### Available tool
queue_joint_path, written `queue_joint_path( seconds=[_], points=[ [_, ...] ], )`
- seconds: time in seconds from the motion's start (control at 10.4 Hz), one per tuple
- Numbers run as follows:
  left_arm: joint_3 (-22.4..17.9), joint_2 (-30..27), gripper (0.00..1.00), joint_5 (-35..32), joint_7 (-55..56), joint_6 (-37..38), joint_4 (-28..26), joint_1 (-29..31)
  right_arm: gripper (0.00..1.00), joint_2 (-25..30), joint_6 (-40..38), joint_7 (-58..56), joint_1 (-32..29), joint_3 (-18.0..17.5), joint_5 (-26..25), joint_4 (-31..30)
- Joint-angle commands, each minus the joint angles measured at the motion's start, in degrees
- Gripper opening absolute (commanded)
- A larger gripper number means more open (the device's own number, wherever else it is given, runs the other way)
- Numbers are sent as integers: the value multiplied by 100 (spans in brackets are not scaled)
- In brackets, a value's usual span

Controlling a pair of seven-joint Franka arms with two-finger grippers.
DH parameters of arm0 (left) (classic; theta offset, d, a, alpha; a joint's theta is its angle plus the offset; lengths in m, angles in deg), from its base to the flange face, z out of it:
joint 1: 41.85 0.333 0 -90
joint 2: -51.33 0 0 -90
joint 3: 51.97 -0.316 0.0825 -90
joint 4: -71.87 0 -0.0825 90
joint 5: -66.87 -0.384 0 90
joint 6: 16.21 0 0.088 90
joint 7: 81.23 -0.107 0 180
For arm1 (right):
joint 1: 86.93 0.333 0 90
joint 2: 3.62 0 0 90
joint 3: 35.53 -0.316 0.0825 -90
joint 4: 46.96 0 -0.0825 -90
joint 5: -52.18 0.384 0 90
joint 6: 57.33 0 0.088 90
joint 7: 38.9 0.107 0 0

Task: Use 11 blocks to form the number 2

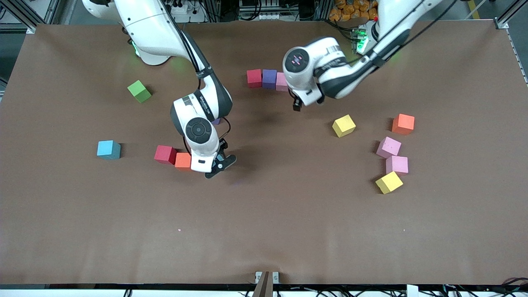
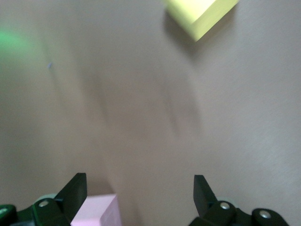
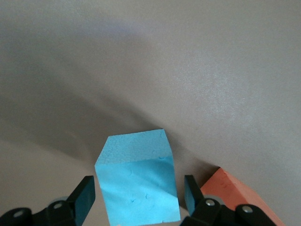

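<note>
**Front view:** the right gripper [image 1: 222,165] is low over the brown worktop [image 1: 264,231], just beside an orange block [image 1: 182,161] that touches a red block [image 1: 165,154]. A light blue block [image 1: 109,149] lies alone toward the right arm's end, and a lime-green cube [image 1: 139,91] sits farther from the camera. A red block [image 1: 254,78], a purple block [image 1: 269,78] and a pink block [image 1: 281,81] stand touching in a row. The left gripper [image 1: 298,105] hangs over the worktop beside the pink end of that row. Toward the left arm's end lie a yellow block [image 1: 343,126], another orange block [image 1: 403,123], two touching pink blocks [image 1: 388,147] [image 1: 397,164] and a second yellow block [image 1: 388,182].

**Left wrist view:** the left gripper [image 2: 138,193] has its jaws spread wide with nothing between them — only bare worktop. The pink block [image 2: 99,212] sits by one finger, and the yellow block [image 2: 200,14] is well apart.

**Right wrist view:** the right gripper [image 3: 136,197] has its jaws on either side of a second light blue block [image 3: 136,183]. They are close to its faces, with a thin gap at one finger — not clamped. The orange block [image 3: 240,193] lies just beside it.
</note>
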Motion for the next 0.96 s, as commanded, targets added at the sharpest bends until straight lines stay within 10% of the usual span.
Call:
queue_joint_path(
  seconds=[0.0,0.38,0.87],
  points=[
    [100,-107,100,-155,-1209,87,-16,587,75,10,185,-92,-72,-52,59,-112],
    [83,-20,100,-1348,-2248,78,-42,1141,8,26,64,22,-64,-61,295,-77],
    [83,-29,100,-1490,-3883,-10,-244,1589,8,71,-920,1697,181,-96,552,572]
  ],
)
